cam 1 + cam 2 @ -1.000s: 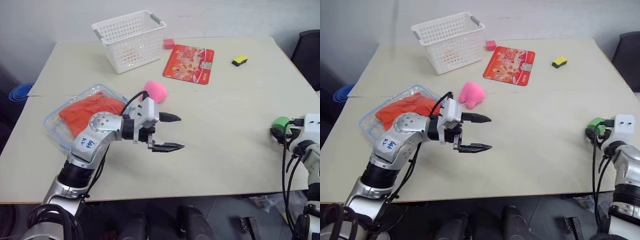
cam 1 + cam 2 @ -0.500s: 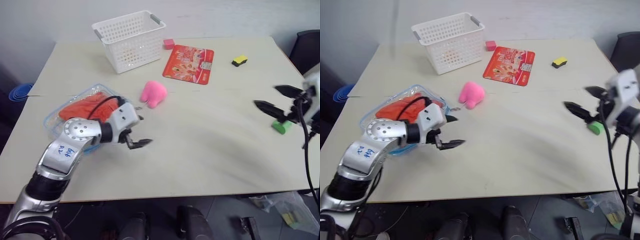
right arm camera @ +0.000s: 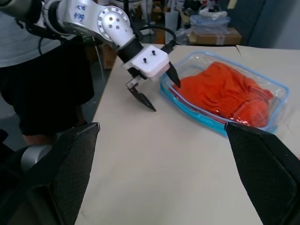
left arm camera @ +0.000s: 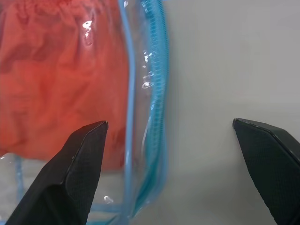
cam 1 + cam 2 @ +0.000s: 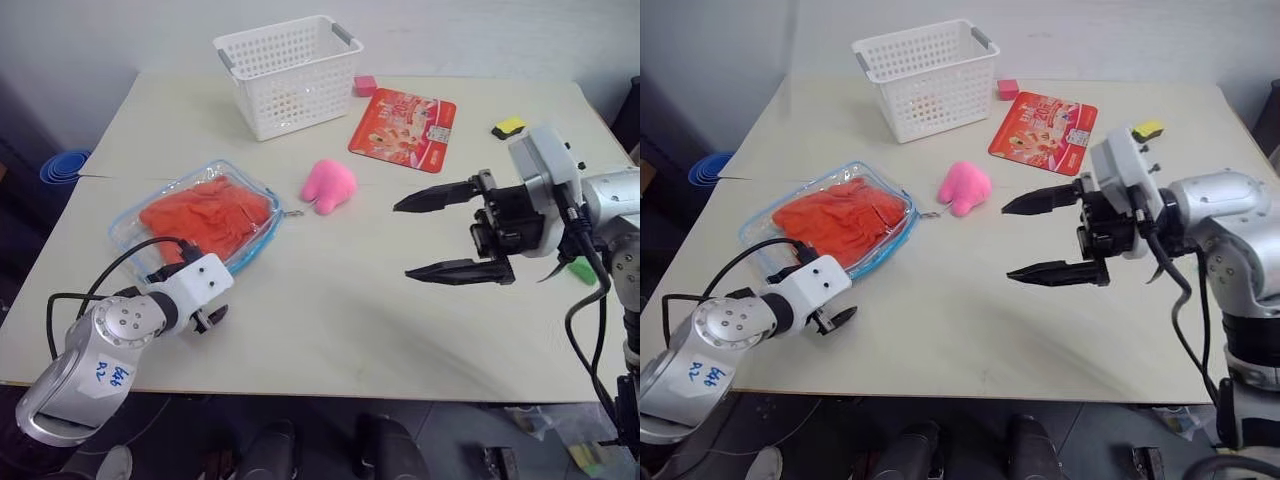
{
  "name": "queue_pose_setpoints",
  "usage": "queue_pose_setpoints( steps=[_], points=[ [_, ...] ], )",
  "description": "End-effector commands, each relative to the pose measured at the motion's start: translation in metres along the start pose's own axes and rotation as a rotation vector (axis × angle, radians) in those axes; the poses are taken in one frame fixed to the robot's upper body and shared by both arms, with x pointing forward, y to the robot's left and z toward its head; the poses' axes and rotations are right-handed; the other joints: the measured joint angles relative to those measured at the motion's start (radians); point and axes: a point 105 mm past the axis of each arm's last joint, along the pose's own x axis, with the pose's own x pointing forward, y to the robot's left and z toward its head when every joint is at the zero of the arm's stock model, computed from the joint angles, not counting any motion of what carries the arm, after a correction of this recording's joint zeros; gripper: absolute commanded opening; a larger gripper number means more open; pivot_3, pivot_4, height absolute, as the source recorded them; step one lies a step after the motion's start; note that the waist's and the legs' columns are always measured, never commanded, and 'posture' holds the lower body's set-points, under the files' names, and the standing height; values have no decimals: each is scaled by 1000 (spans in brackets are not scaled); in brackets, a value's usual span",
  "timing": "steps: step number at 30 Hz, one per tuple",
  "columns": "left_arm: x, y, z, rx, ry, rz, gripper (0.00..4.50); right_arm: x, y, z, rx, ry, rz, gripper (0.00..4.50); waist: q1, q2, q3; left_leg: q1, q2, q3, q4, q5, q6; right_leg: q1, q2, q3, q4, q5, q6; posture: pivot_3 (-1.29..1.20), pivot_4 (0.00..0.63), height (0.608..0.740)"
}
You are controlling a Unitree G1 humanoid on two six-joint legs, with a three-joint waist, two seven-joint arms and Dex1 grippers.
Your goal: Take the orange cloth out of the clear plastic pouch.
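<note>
Orange cloth (image 5: 208, 213): you see it lying inside the clear pouch (image 5: 258, 236), flat on the table's (image 5: 330, 310) left side. Left gripper (image 3: 152, 89): spread wide, empty, at the pouch's near edge. Right gripper (image 5: 432, 235): wide open, empty, above mid-table, pointing toward the pouch. Pink toy (image 5: 330, 185): just beyond the pouch.

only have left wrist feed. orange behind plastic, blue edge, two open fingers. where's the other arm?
Observer: The right gripper hangs open above the table's middle, pointing toward the clear plastic pouch, well apart from it.
Operator: cloth still inside?
Observer: Yes, the orange cloth lies wholly inside the pouch.
Operator: left gripper touching it?
Observer: The left gripper straddles the pouch's near edge, one finger over the pouch and the other over the table; contact cannot be told.
Operator: anything close by?
Observer: A pink plush toy lies just past the pouch's zipper end.
</note>
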Motion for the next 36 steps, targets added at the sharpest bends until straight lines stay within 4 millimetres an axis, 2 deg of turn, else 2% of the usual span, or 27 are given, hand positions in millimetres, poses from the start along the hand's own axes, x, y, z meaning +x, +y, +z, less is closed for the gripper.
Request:
queue_pose_setpoints(
  steps=[1, 4, 7, 16, 19, 20, 23, 26, 30, 33, 36],
  points=[
    [3, 17, -14, 19, 62, 91, 4500, 1, 1, 3, -32, -6, 17, 4472, -1, 0, 0, 0, 0, 0, 0, 0, 0, 0, 0, 0, 0, 0, 0, 0, 150, 740],
    [8, 20, -21, 4, 82, 101, 4500, 1, 0, 4, -30, -12, 17, 4472, -5, 0, 0, 1, 0, 1, 0, 1, 0, 0, 0, 0, 1, 0, 0, 0, 150, 740],
    [10, 14, -26, -32, 90, 73, 3939, 0, 1, 2, -28, -5, 15, 4500, -6, 0, 0, 2, 0, 1, 0, 1, -1, 0, 0, 0, 1, 0, 0, 0, 150, 740],
    [8, 7, -34, -49, 106, 46, 1082, -7, -1, 2, -24, -1, -29, 4500, -9, 0, 0, 2, 1, 1, 0, 1, -1, 0, 0, 0, 2, 0, 0, 0, 150, 740],
    [7, 10, -37, -42, 110, 52, 200, -10, -3, -4, -29, 18, -67, 4500, -8, 0, 0, 1, 1, 1, 0, 1, -1, 0, 0, 0, 2, 0, 0, 0, 150, 740],
    [6, 11, -38, -37, 110, 53, 37, -11, -3, -5, -32, 22, -76, 4500, -8, 0, 0, 1, 1, 1, 0, 1, -1, 0, 0, 0, 2, 0, 0, 0, 150, 740],
    [6, 12, -36, 5, 89, 44, 37, -13, -4, -6, -30, 20, -104, 4500, -9, 0, 0, 1, 1, 1, 0, 1, -1, 0, 0, 0, 1, 0, 0, 0, 150, 740],
    [5, 2, -28, 135, 22, -54, 37, -16, -5, -6, -27, 20, -134, 4500, -9, 0, 0, 1, 1, 1, 0, 1, -1, 0, 0, 0, 1, 0, 0, 0, 150, 740],
    [1, 3, 7, 291, -207, -86, 37, -26, -7, -9, -21, 35, -204, 4500, -2, 0, 0, 1, 0, 1, 0, 1, 0, 0, -1, 0, 1, 0, 0, 0, 150, 740],
    [-4, -11, 38, 405, -420, -181, 37, -34, -6, -12, -12, 57, -253, 4500, 6, 0, 0, -1, -2, -1, 0, 1, 0, 0, -3, -3, 0, 0, 0, 0, 150, 740],
    [-3, -21, 57, 495, -542, -243, 37, -46, -7, -19, 1, 94, -311, 4500, 5, 0, 0, -2, -3, -2, 1, 1, 1, 0, -4, -5, 0, 0, 0, 0, 150, 740]
  ],
)
